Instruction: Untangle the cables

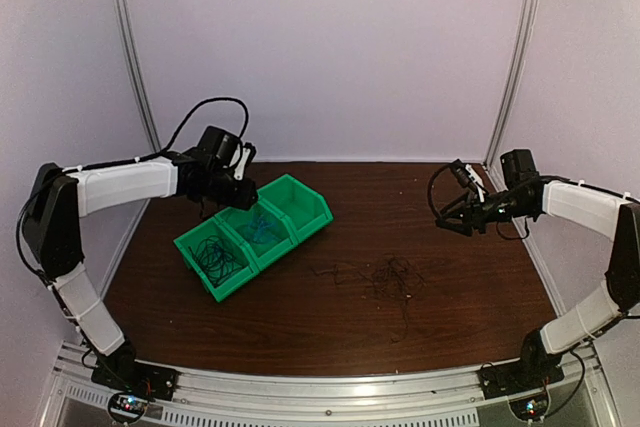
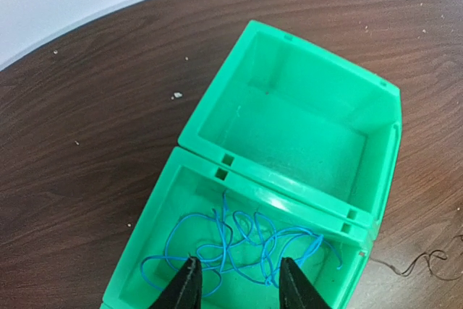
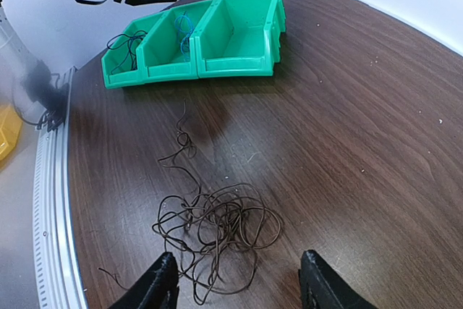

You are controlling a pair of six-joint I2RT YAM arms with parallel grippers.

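Note:
Blue cables (image 2: 246, 240) lie in a loose heap in the middle green bin (image 1: 262, 227). My left gripper (image 2: 237, 280) hovers just above them, open, with nothing between its fingers. Thin black cables (image 1: 215, 255) fill the nearest bin of the row. A dark tangle of cables (image 3: 217, 226) rests on the brown table, right of the bins, also visible as a tangle (image 1: 392, 280) in the top view. Well above the table's right side my right gripper (image 3: 239, 284) stands open and empty, looking down on that tangle.
Three green bins stand joined in a diagonal row at the left; the far bin (image 2: 289, 113) holds nothing. A thin strand (image 1: 335, 272) trails from the tangle toward the bins. A metal rail (image 1: 330, 387) runs along the near edge. White walls close the back and sides.

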